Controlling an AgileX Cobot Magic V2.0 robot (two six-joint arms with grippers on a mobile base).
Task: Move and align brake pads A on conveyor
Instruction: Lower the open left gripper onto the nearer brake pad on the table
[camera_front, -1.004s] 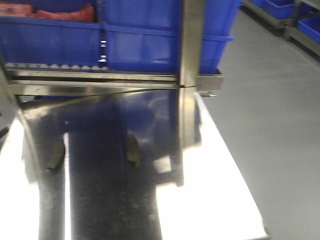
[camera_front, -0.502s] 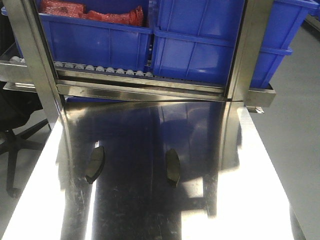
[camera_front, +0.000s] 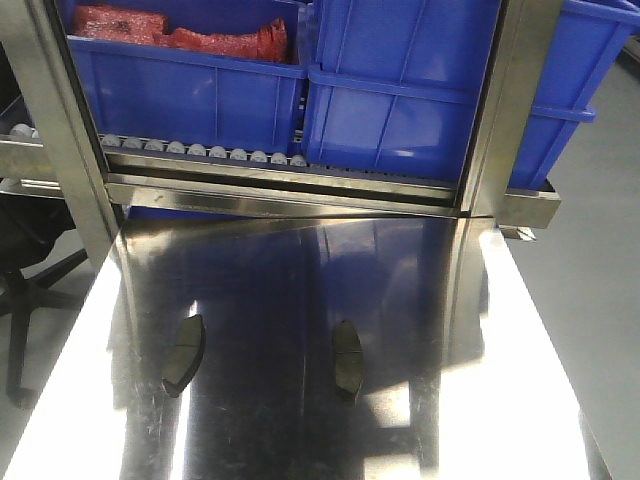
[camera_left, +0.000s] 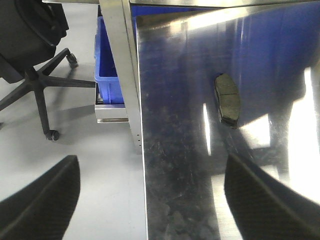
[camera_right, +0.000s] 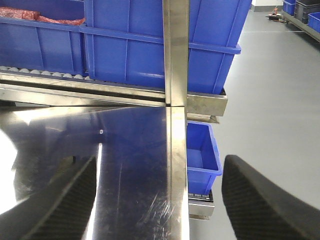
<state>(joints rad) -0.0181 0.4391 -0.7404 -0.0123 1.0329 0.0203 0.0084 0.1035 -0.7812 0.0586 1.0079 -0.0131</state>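
Stainless steel everywhere here. The left brake pad (camera_front: 184, 354) and the right brake pad (camera_front: 347, 357) are seen lying flat on the shiny counter (camera_front: 520, 400), well apart from each other. The left one is tilted a bit and the right one is pretty much straight, both with their long side pointed toward the rack (camera_front: 290, 190). That rack is fitted with small rollers (camera_front: 200, 152) and loaded with blue bins (camera_front: 390, 110); some red stuff (camera_front: 180, 35) is piled in the left bin.

In the left wrist view, one pad is shown ahead of the left tool (camera_left: 150, 200), whose fingers (camera_left: 40, 200) are spread wide with nothing between them. The right tool (camera_right: 160, 200) is spread wide too, also empty, and is positioned over the counter's right edge. An office chair (camera_left: 25, 30) is parked on the floor left of the counter.
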